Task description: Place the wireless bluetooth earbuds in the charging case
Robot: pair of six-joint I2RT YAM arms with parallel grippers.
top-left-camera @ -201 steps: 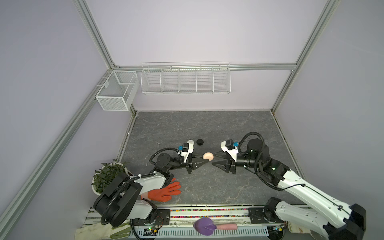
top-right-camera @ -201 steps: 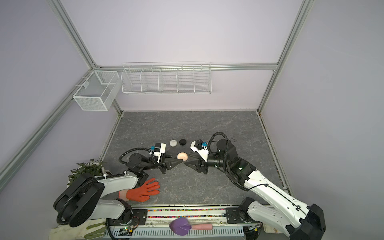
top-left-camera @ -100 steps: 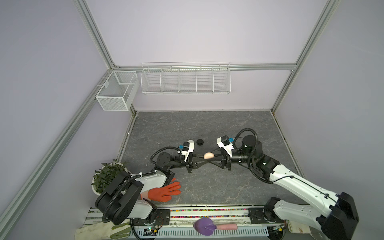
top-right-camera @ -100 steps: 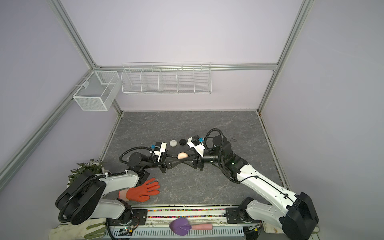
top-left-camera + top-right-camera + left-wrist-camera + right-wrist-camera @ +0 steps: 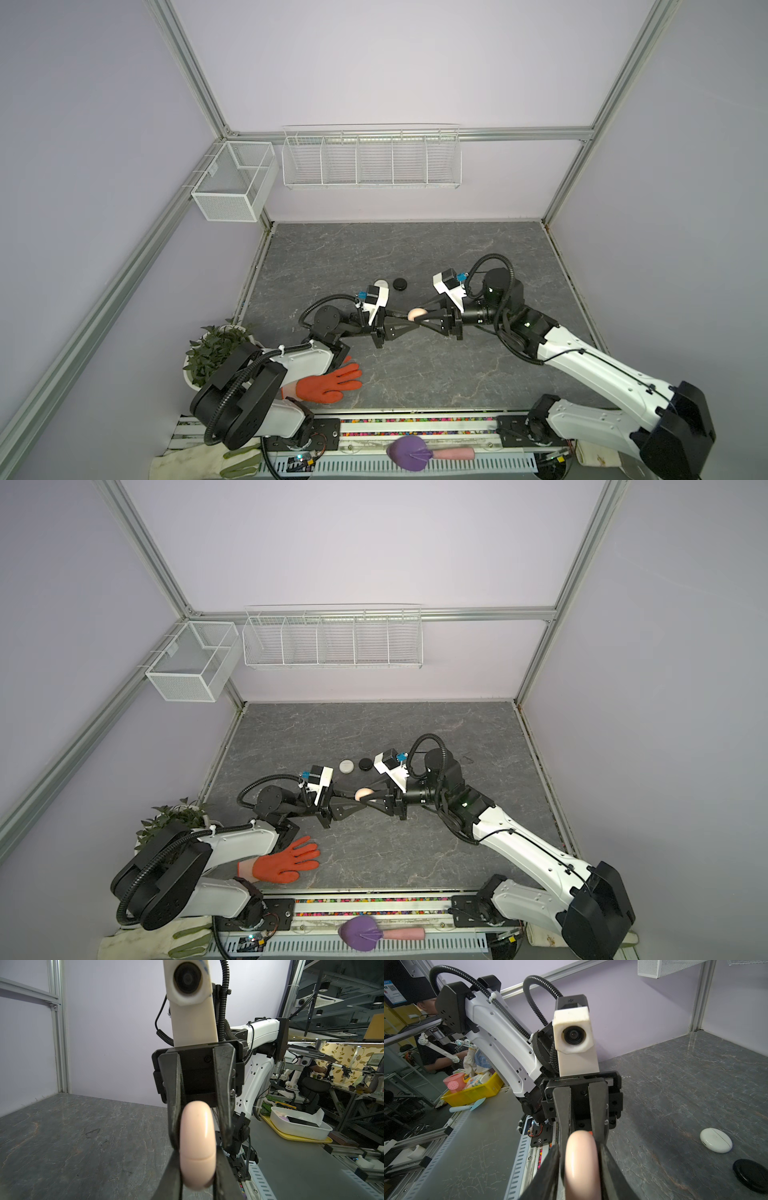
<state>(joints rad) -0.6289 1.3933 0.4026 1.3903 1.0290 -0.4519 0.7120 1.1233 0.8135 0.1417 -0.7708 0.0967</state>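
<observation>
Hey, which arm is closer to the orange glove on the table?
Left. The left arm passes right alongside the orange glove, its elbow covering the cuff in a top view. The right arm comes in from the opposite side, well clear.

case (image 5: 417, 313) between left end effector (image 5: 409, 323) and right end effector (image 5: 427, 320)

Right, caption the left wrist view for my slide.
Closed pale pink oval charging case clamped in the left pincer, the opposing right pincer straddling it.
</observation>
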